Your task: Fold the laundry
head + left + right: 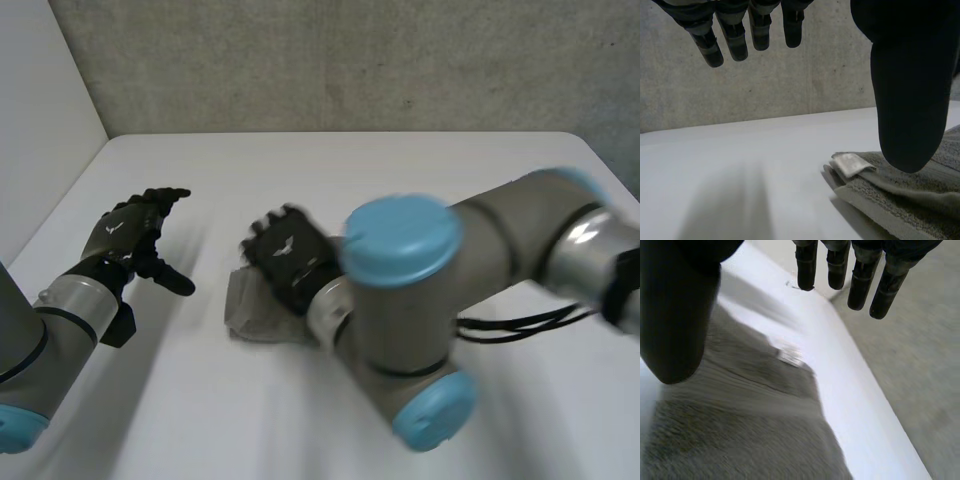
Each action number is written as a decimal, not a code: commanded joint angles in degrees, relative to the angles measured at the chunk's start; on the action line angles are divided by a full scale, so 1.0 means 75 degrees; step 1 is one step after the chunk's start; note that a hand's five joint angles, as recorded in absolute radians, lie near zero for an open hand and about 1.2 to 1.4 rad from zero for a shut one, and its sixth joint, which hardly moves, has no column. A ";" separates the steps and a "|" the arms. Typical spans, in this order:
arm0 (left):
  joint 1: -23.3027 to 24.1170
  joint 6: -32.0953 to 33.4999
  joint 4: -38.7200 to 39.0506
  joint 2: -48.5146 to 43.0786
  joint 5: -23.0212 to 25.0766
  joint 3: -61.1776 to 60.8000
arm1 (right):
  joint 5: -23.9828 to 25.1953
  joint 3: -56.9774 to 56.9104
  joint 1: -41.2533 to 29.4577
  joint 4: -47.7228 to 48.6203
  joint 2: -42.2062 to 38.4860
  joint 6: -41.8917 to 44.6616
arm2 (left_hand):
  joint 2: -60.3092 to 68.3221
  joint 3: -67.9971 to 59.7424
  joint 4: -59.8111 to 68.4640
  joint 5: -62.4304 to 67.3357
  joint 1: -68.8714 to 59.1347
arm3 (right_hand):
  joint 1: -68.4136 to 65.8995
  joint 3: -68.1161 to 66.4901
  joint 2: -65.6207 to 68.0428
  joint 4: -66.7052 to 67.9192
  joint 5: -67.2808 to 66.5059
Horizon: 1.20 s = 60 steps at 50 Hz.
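Note:
A folded grey towel (252, 310) lies on the white table (400, 170), near its middle. It carries a small white label (850, 163) at one corner, and the same label (790, 356) shows under my right palm. My right hand (290, 255) hovers just over the towel (730, 430), fingers straight and apart from the thumb, holding nothing. My left hand (135, 235) is open above bare table to the towel's left, fingers (735, 35) spread, with the towel (900, 195) lying beyond its thumb.
The right arm's big grey elbow with light-blue caps (405, 240) reaches across the middle of the table and covers part of the towel. A grey concrete wall (350, 60) stands behind the table's far edge. A white wall (40, 110) runs along the left side.

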State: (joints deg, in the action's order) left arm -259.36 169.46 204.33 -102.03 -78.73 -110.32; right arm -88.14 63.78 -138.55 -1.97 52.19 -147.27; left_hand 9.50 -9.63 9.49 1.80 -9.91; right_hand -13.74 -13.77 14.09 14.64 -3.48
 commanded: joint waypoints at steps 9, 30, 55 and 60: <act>0.0491 0.0011 0.0131 -0.0071 -0.0026 0.0072 | 0.0876 0.4044 0.3002 0.0378 0.1667 -0.1400 | 0.0066 -0.0049 0.0068 -0.0240 -0.0012 | 0.0498 0.0503 -0.0545 -0.0618 0.0464; 0.0562 0.0011 0.0120 -0.0001 -0.0038 0.0002 | 0.0244 0.2247 0.1393 0.1670 0.1119 0.0824 | 0.0066 -0.0049 0.0068 -0.0240 -0.0012 | -0.8835 -0.8831 0.8788 0.8715 -0.8869; 0.0983 -0.0129 0.0085 0.0163 -0.0096 0.0539 | 0.0537 0.2137 0.0637 0.1786 0.1491 -0.0767 | 0.0072 -0.0055 0.0074 -0.0234 -0.0018 | 0.0498 0.0503 -0.0545 -0.0618 0.0464; 0.1533 -0.0153 0.0038 -0.0001 -0.0201 0.1054 | 0.0584 0.2524 0.1493 0.1775 0.2042 -0.2607 | 0.0139 -0.0122 0.0141 -0.0167 -0.0086 | 0.0498 0.0503 -0.0545 -0.0618 0.0464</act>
State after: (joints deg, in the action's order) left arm -252.48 168.60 205.01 -101.01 -79.35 -106.97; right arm -84.13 79.39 -134.47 11.18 62.36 -151.51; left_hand 9.50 -9.48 9.49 1.84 -9.91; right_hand -13.24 -13.68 14.34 14.60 -3.44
